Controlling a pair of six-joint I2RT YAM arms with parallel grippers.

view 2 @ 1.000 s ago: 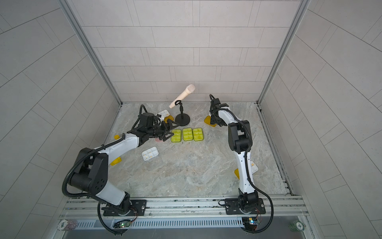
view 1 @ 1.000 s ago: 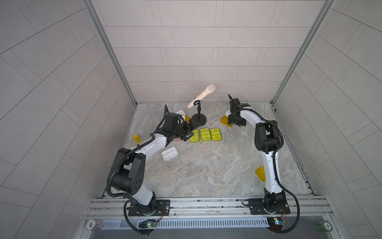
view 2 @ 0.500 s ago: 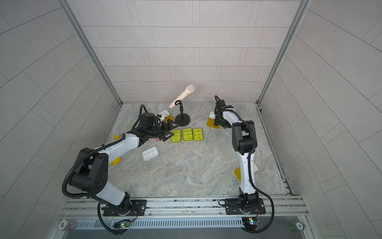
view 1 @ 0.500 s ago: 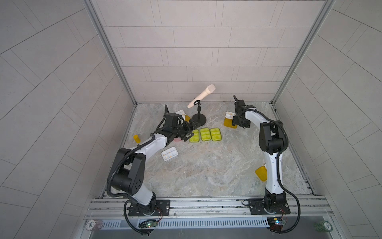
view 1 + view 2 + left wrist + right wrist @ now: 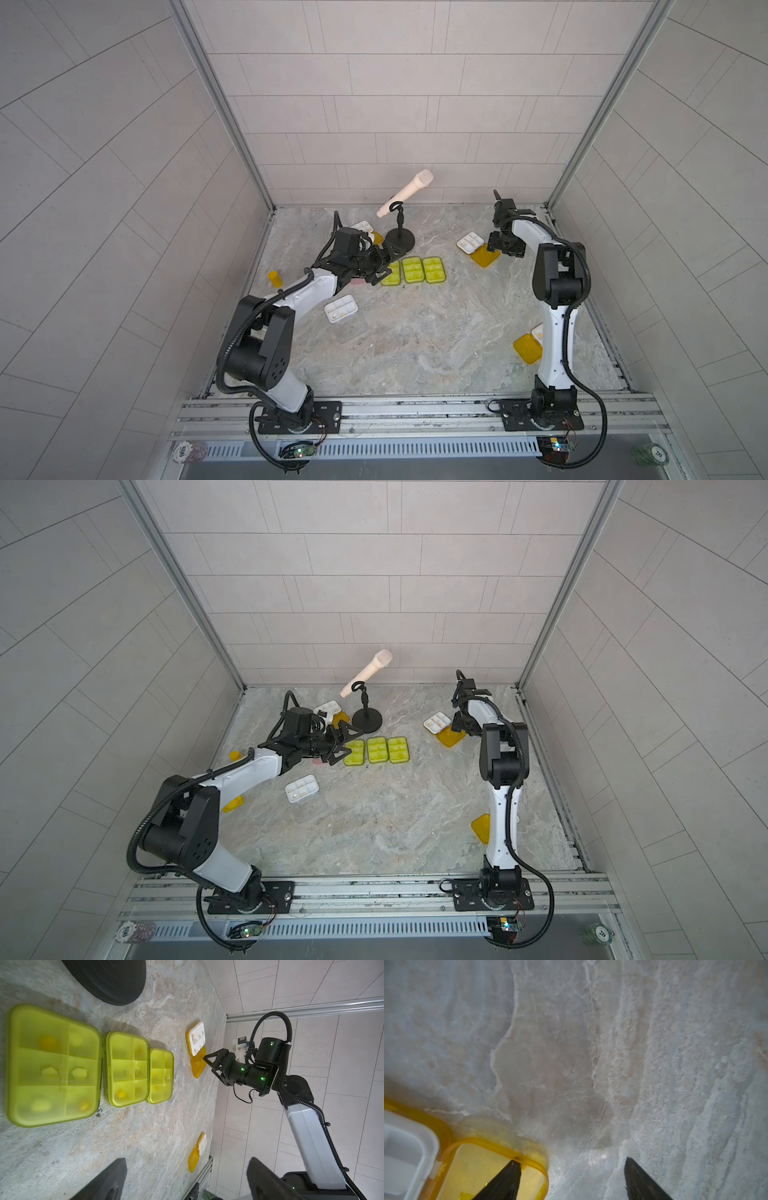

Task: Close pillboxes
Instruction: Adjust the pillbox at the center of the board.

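Note:
Three lime-green pillboxes (image 5: 412,269) lie shut in a row at mid-table, also in the left wrist view (image 5: 126,1069). My left gripper (image 5: 384,262) hovers open at the row's left end, holding nothing. At the back right an orange pillbox lies open, its white tray (image 5: 469,243) beside its orange lid (image 5: 484,256). My right gripper (image 5: 571,1160) stands open at that lid (image 5: 483,1167): one fingertip (image 5: 513,1167) rests inside the rim, the other on the table outside it. A clear pillbox (image 5: 340,309) lies open in front of the left arm. A pink pillbox (image 5: 358,281) is mostly hidden under that arm.
A microphone stand (image 5: 400,240) rises just behind the green row. Another open orange pillbox (image 5: 362,226) lies behind the left arm, and one more (image 5: 528,348) beside the right arm's base. A small yellow bottle (image 5: 273,278) stands near the left wall.
My right arm swung right and pulled back, uncovering the white tray; the orange pillbox now sits a little farther right. The left arm has not moved.

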